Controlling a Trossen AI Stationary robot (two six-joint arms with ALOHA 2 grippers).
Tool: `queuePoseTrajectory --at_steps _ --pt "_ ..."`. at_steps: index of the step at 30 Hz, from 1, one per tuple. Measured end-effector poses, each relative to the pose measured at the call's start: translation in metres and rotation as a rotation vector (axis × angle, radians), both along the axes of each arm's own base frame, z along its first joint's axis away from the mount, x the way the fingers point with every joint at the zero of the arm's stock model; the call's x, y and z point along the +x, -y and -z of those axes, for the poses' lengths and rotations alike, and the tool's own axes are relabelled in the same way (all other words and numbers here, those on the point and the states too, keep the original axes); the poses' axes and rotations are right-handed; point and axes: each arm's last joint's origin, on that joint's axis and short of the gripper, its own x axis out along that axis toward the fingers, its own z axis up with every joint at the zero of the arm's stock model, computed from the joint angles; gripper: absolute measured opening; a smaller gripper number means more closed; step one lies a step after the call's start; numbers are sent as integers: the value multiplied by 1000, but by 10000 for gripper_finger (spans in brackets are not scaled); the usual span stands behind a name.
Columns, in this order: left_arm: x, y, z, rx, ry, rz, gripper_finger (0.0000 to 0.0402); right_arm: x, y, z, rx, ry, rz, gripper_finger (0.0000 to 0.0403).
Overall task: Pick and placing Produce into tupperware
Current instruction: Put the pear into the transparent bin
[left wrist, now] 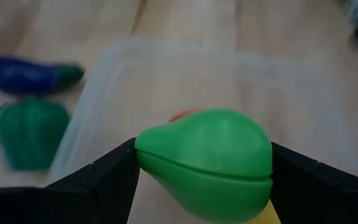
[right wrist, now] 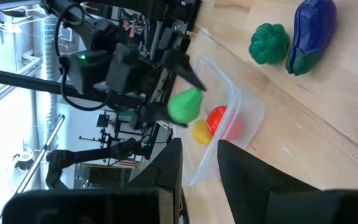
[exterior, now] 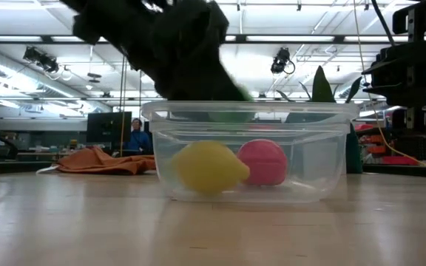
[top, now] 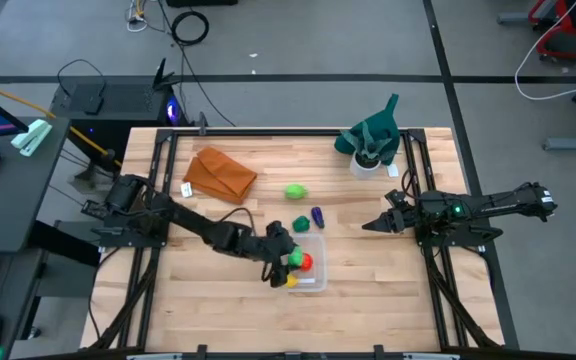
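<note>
Light green pear (left wrist: 207, 163) clamped in left gripper (top: 286, 258) fingers over tupperware (top: 315, 278) rim; right gripper (top: 376, 225) narrowly parted, well clear.

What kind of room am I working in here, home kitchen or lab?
Most likely a robotics lab or workshop, not a kitchen: a framed wooden table on concrete floor with loose cables, open ceiling lights, and a person at workstations behind.

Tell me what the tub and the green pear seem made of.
The tub looks like clear, glossy plastic: the lemon shows through its wall. The green pear, held by the left gripper, looks like smooth moulded plastic with a seam.
</note>
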Motion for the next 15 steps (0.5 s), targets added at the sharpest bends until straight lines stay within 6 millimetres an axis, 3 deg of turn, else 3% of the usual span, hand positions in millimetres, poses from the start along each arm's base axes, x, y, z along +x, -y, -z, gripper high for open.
queuePoseTrajectory --at_steps 8,15 --pt "13 -15 -22 88 -207 137 304 0 0 0 -1 0 0 68" --pt "21 -26 -41 97 -259 204 302 0 0 0 -7 -3 -1 68"
